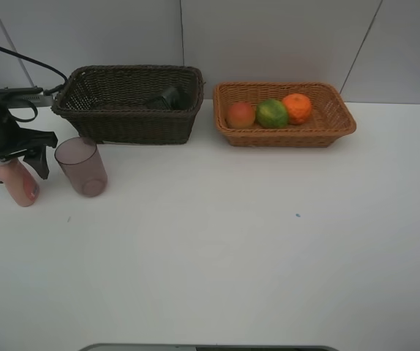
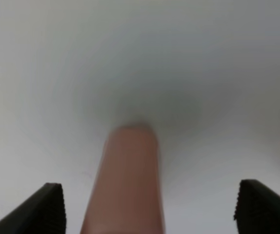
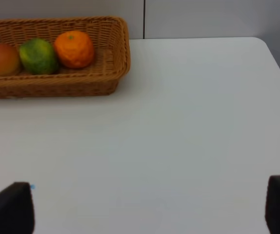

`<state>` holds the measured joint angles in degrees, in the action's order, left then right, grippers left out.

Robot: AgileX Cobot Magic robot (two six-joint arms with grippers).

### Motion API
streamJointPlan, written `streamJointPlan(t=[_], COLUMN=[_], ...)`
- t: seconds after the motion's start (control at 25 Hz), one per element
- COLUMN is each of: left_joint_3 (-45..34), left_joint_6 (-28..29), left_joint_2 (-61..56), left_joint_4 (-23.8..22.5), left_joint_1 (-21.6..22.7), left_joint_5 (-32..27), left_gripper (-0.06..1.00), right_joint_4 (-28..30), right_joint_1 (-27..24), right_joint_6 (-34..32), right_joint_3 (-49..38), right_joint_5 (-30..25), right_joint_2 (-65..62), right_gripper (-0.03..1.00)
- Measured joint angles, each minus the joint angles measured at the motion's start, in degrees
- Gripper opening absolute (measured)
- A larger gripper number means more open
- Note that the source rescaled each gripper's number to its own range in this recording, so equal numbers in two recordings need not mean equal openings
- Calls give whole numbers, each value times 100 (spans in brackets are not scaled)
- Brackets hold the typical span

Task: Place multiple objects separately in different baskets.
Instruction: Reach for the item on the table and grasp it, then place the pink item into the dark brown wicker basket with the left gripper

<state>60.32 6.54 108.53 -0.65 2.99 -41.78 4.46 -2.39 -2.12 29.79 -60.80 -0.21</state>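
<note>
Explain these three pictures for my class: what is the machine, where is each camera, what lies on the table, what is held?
A robot with two arms. One camera looks down from high up; one sits on each wrist. On the table stand a pink bottle, a cup and two baskets. The dark basket holds a dark bottle; the tan basket, three fruits. The left fingers straddle the pink bottle without touching it; the right fingers hang open over the table. Nothing is held.

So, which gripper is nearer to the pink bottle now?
Left. The left gripper stands around the pink bottle, one open jaw on each side. The right gripper is far off, over bare table, facing the orange-tan basket.
</note>
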Motion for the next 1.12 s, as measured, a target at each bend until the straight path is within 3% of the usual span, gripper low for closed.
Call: streamJointPlan(t=[0.12, 0.16, 1.12], left_joint_3=[0, 0, 12], left_joint_6=[0, 0, 170], left_joint_2=[0, 0, -255], left_joint_4=[0, 6, 19], left_joint_1=[0, 0, 0], left_joint_5=[-12, -18, -54], left_gripper=[48, 42, 42], right_joint_4=[0, 0, 0], right_joint_1=[0, 0, 0], right_joint_6=[0, 0, 0], right_joint_3=[0, 0, 0], right_joint_5=[0, 0, 0], right_joint_2=[0, 0, 0], right_gripper=[100, 100, 100])
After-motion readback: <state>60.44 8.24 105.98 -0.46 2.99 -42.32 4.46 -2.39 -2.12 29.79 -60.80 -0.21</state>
